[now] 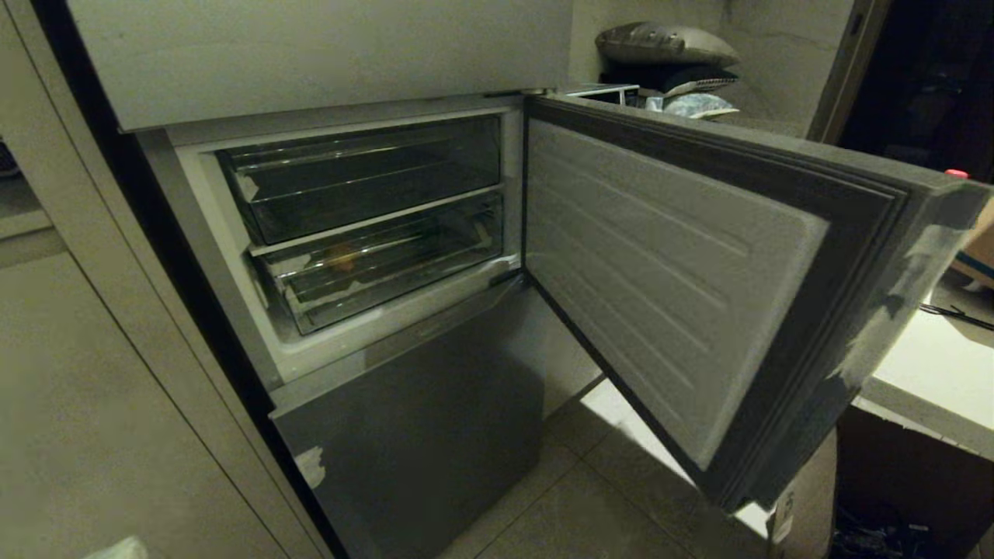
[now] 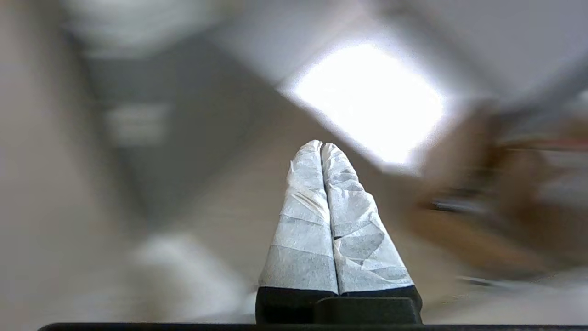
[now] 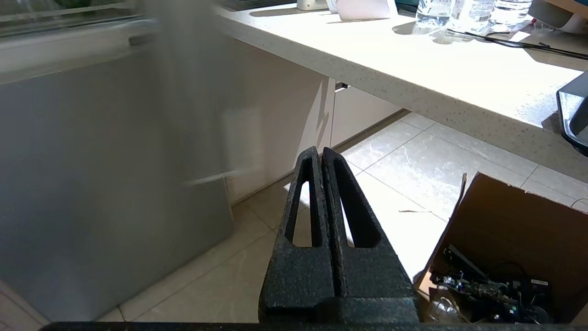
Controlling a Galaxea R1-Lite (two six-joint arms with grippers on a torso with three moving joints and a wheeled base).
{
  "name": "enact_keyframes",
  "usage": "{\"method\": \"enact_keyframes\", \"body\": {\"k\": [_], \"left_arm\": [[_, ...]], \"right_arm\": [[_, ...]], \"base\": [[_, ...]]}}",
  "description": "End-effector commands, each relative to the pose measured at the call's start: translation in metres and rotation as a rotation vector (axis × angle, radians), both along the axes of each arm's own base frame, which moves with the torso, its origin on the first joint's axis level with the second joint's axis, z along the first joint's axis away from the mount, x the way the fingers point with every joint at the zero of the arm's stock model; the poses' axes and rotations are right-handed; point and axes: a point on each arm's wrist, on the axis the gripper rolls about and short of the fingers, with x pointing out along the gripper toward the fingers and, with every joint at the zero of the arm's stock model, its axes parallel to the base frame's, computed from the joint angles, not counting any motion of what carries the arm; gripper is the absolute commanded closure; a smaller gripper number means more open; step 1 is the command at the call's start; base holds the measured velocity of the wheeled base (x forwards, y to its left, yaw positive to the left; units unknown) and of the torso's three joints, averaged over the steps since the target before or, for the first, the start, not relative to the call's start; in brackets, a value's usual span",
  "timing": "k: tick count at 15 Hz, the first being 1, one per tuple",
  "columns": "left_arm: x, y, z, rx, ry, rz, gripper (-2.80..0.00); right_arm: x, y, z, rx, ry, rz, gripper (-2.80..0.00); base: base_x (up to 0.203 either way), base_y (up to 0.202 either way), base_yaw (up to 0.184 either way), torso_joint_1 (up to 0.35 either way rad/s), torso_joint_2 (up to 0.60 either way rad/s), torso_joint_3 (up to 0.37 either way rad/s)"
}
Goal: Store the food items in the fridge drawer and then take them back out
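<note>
No writing is legible anywhere. The fridge drawer (image 1: 380, 268), clear plastic with white tape scraps, sits pushed in on the lower shelf beside the swung-open door (image 1: 675, 287). The left gripper (image 2: 321, 146) is closed and empty, and so is the right gripper (image 3: 320, 151).

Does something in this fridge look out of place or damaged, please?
Nothing is spilled or broken. The fridge door stands wide open. Both clear drawers are pushed in; the lower fridge drawer holds something small and orange, and carries white tape scraps along its front. Grey tape patches also mark the door's outer edge.
</note>
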Motion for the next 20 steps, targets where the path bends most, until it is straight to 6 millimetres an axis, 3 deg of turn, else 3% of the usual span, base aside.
{"method": "enact_keyframes", "body": {"k": [1,3,5,7,9,20], "left_arm": [[-0.023,0.014,-0.01,0.155,-0.063,0.255,0.0],[-0.037,0.017,-0.015,0.24,-0.097,0.465,0.0],[-0.051,0.016,-0.034,0.274,-0.129,0.548,0.0],[-0.059,0.015,-0.065,0.296,-0.16,0.483,0.0],[-0.059,0.011,-0.092,0.29,-0.199,0.31,0.0],[-0.053,0.009,-0.096,0.255,-0.253,0.256,0.0]], "right_arm": [[0.003,0.0,-0.008,0.0,0.031,0.0,0.0],[0.003,0.0,-0.008,0.0,0.031,0.0,0.0],[0.003,0.0,-0.008,0.0,0.031,0.0,0.0],[0.003,0.0,-0.008,0.0,0.031,0.0,0.0],[0.003,0.0,-0.008,-0.001,0.031,0.0,0.0],[0.003,0.0,-0.008,-0.001,0.031,0.0,0.0]], "base": [[0.0,0.0,0.0,0.0,0.0,0.0],[0.0,0.0,0.0,0.0,0.0,0.0],[0.0,0.0,0.0,0.0,0.0,0.0],[0.0,0.0,0.0,0.0,0.0,0.0],[0.0,0.0,0.0,0.0,0.0,0.0],[0.0,0.0,0.0,0.0,0.0,0.0]]}}
